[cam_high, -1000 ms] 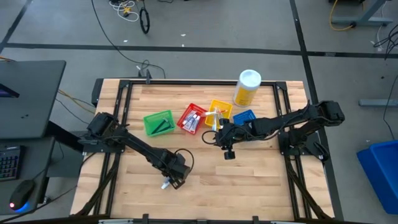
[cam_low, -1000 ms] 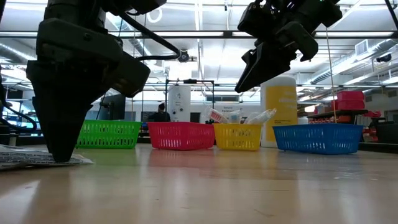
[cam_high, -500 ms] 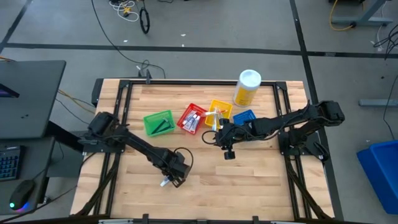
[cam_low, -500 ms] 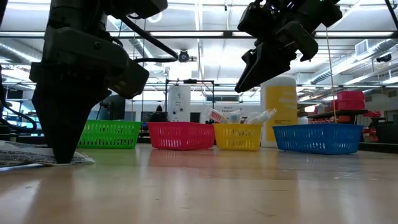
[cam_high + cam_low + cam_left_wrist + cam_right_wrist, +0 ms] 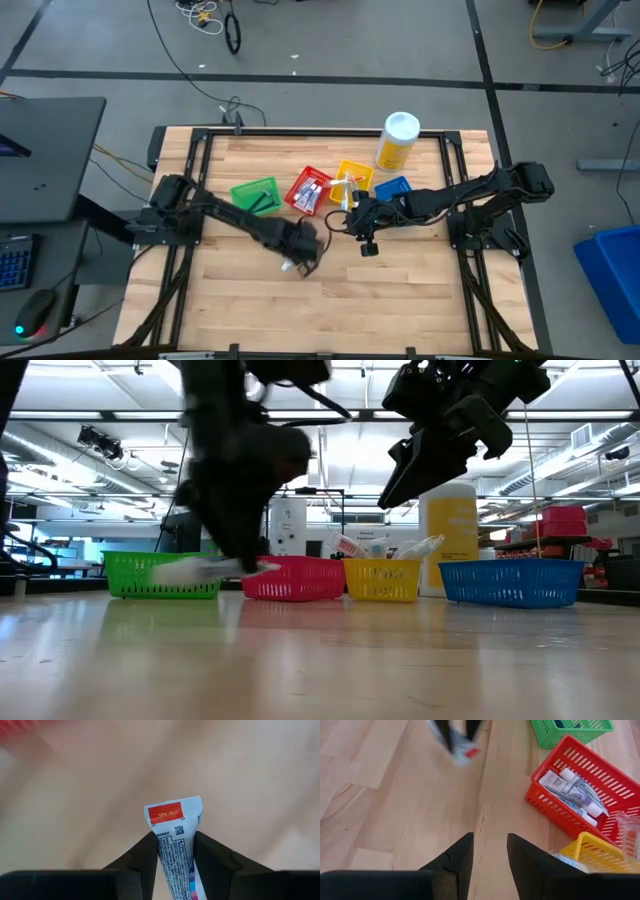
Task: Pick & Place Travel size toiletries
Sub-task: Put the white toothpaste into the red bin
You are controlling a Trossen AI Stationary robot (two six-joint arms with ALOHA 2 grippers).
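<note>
A white toothpaste tube (image 5: pixel 173 845) with a red end was clamped between the two dark fingers (image 5: pixel 145 860) of the left gripper (image 5: pixel 297 255), its red end projecting past the fingertips. In the low view the tube (image 5: pixel 205 568) hung clear of the bench (image 5: pixel 320 660), in front of the green bin (image 5: pixel 165 575) and just beside the red bin (image 5: pixel 290 578). In the high view the left gripper sat over bare wood, short of the row of bins, with the red bin (image 5: pixel 310 190) the nearest one beyond it.

The red bin held several more white tubes (image 5: pixel 570 792) lying side by side. The green bin (image 5: pixel 255 197) held a dark stick-like item (image 5: pixel 262 200). The yellow bin (image 5: pixel 352 180) carried pale items that could not be told apart, and the blue bin (image 5: pixel 393 188) stood at the far end of the row. A tall yellow bottle (image 5: pixel 397 140) with a white cap stood upright behind the yellow and blue bins.

The right gripper (image 5: pixel 362 232) hovered above the bench to the side of the left gripper, just in front of the yellow bin; its fingers (image 5: pixel 457 857) stood parted with nothing between them.
</note>
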